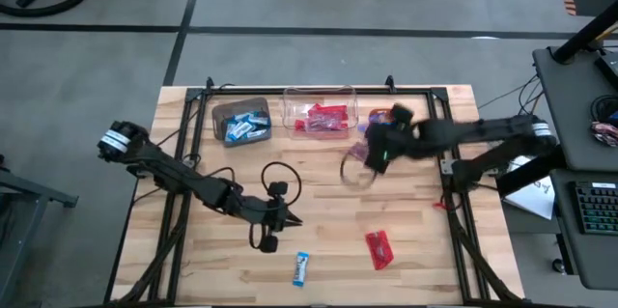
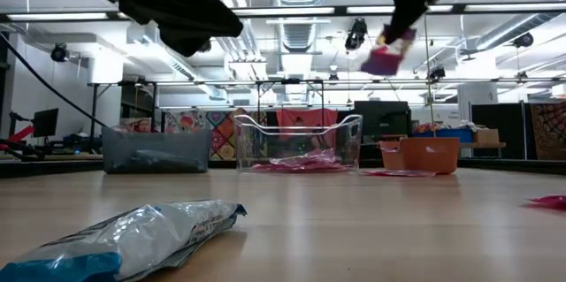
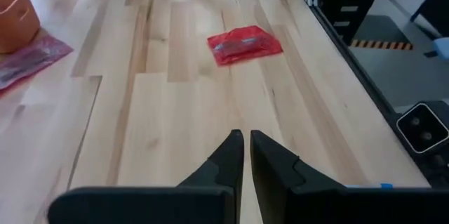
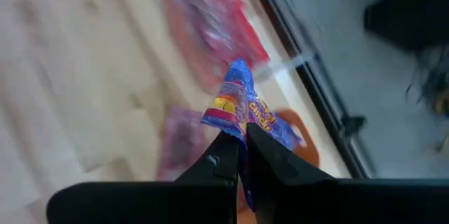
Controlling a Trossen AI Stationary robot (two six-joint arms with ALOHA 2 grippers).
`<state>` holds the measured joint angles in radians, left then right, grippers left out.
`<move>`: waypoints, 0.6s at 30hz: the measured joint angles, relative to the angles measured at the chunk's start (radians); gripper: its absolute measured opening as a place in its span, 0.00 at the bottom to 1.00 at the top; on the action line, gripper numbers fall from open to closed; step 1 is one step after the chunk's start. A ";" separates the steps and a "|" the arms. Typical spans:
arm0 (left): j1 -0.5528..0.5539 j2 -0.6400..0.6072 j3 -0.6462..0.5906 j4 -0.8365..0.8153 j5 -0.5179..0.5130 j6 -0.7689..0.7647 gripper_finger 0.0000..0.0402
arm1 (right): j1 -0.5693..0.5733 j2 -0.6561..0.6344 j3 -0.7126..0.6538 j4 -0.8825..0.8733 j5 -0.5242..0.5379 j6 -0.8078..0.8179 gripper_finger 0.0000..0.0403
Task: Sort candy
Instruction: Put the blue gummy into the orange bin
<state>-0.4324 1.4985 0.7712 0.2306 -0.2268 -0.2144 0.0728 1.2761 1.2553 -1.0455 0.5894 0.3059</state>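
Pinching a purple candy, the right tool hangs above the table.

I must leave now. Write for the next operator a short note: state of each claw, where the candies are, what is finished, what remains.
Right claw: shut on a purple candy, carried in the air near the orange bin.
Left claw: shut, empty, low over the table's middle.
Done: blue-and-white candies lie in the grey bin, red ones in the clear bin.
Left: one blue-and-white candy and one red candy lie loose at the table's near edge; a pink wrapper lies on the wood beside the orange bin.
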 joint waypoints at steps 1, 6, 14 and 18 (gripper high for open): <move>0.000 0.004 0.000 0.003 -0.001 -0.005 0.03 | -0.052 -0.027 -0.017 0.008 -0.030 -0.014 0.02; -0.001 0.036 0.000 0.038 -0.053 -0.016 0.03 | -0.300 -0.112 -0.118 0.062 -0.152 -0.069 0.03; 0.000 0.053 0.000 0.057 -0.089 -0.019 0.03 | -0.520 -0.148 -0.348 0.406 -0.207 -0.202 0.03; 0.000 0.053 0.000 0.057 -0.089 -0.021 0.03 | -0.555 -0.141 -0.410 0.483 -0.224 -0.214 0.03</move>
<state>-0.4328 1.5513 0.7708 0.2874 -0.3161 -0.2354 -0.4824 1.1356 0.8457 -0.5627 0.3655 0.0923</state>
